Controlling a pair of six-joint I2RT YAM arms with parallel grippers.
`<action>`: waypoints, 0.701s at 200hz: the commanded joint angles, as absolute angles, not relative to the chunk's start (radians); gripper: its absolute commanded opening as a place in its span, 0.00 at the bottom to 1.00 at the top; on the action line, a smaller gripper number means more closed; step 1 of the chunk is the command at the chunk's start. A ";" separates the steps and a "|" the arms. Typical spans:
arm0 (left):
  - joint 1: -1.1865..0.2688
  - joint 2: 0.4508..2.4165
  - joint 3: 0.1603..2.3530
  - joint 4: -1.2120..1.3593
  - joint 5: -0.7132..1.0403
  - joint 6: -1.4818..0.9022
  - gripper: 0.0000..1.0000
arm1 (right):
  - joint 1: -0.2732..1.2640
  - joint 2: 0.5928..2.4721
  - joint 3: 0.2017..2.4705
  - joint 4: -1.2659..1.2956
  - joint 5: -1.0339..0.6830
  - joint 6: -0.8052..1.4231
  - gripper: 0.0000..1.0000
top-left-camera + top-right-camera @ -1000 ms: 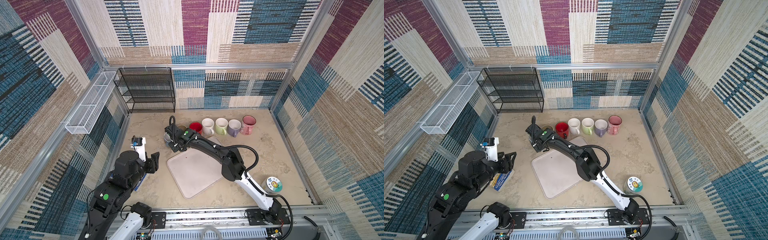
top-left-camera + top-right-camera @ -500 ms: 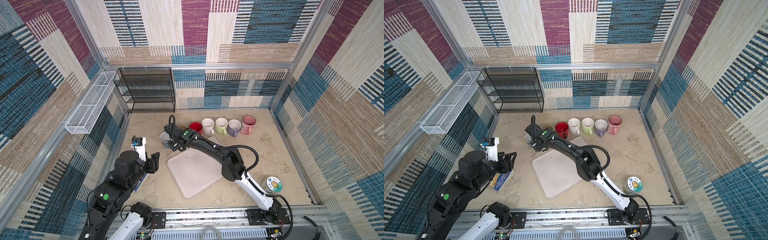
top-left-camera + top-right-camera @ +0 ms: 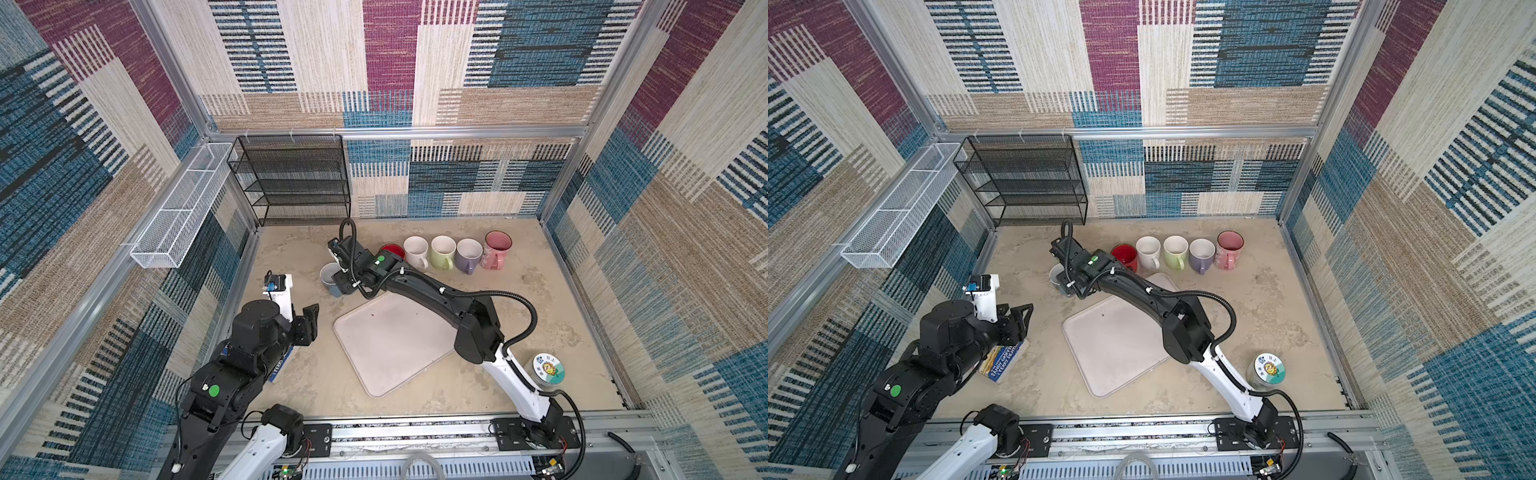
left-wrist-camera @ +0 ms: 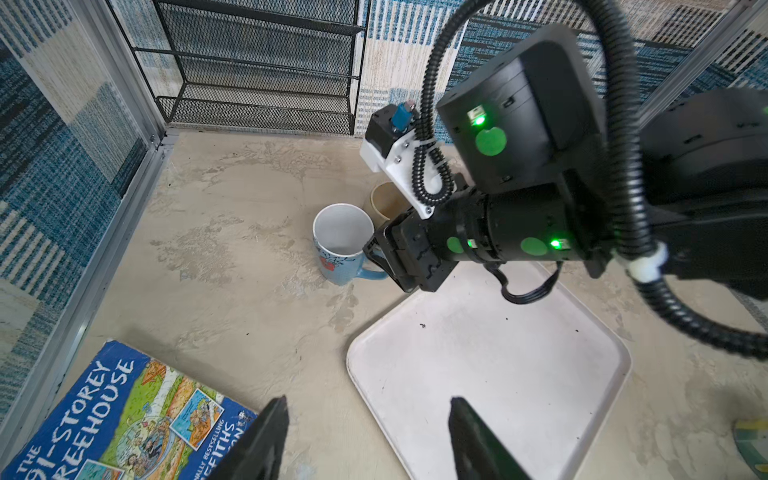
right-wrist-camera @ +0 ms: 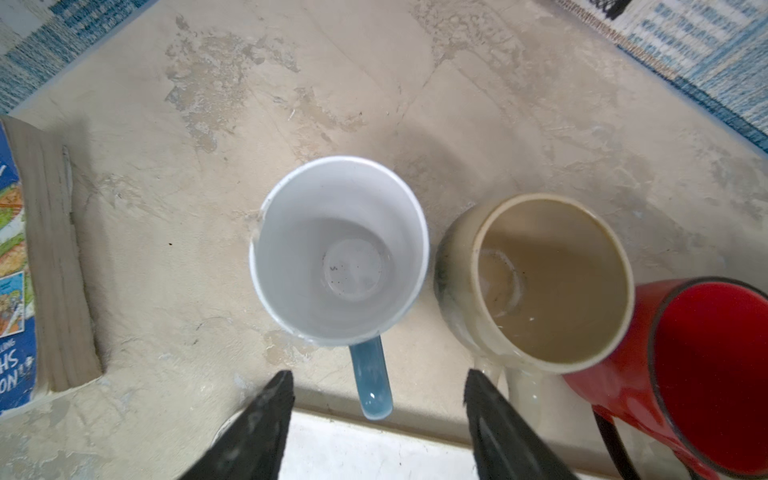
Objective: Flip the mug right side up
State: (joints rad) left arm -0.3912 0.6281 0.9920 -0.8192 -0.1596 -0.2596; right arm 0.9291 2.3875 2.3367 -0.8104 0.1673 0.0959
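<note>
My table point(image 3: 540, 299) is a sandy slab with patterned walls on three sides. A black rack point(image 3: 291, 178) stands in its far left corner, and a white wire basket point(image 3: 178, 212) hangs on the left wall. A pale tray point(image 3: 395, 345) lies flat in the middle, turned at an angle. A blue book point(image 3: 1003, 361) lies near the left edge, partly under my left arm.

Along the far side the mugs stand in a row, all mouth up. From the right they are the pink mug point(image 3: 496, 247), purple mug point(image 3: 468, 254), green mug point(image 3: 442, 249), white mug point(image 3: 415, 249) and red mug point(image 3: 392, 250). Next comes a beige mug point(image 5: 548, 282), which my right wrist hides in both top views.

The mug point(image 3: 330, 276), white inside with a blue handle, stands at the left end of that row. It is just beside the beige mug and just beyond the tray's far left corner. It is upright, mouth up, base on the table, with its handle pointing toward the tray.

A jar point(image 3: 548, 368) with a flower lid stands near the right, by my right arm.

My right gripper point(image 5: 378, 376) hangs over the end of the handle with its fingers point(image 5: 257, 424) spread wide. The handle sits between them with a gap on either side, so I grip nothing. My left gripper point(image 4: 368, 403) hovers near the left, above the gap between book and tray, also wide apart and empty.
</note>
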 commanded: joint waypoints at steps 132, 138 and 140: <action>-0.392 0.683 0.915 -0.750 -0.335 -0.357 0.66 | 0.924 1.517 1.222 -0.075 0.461 0.089 0.86; -0.391 0.678 0.896 -0.735 -0.332 -0.342 0.66 | 0.919 1.474 1.163 -0.033 0.489 0.083 0.87; -0.391 0.676 0.889 -0.731 -0.329 -0.336 0.66 | 0.917 1.458 1.143 -0.021 0.497 0.082 0.87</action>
State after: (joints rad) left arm -0.3912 0.6907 0.9360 -0.7898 -0.3042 -0.3489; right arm 0.9260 1.5814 1.3090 -0.2481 0.3294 0.0925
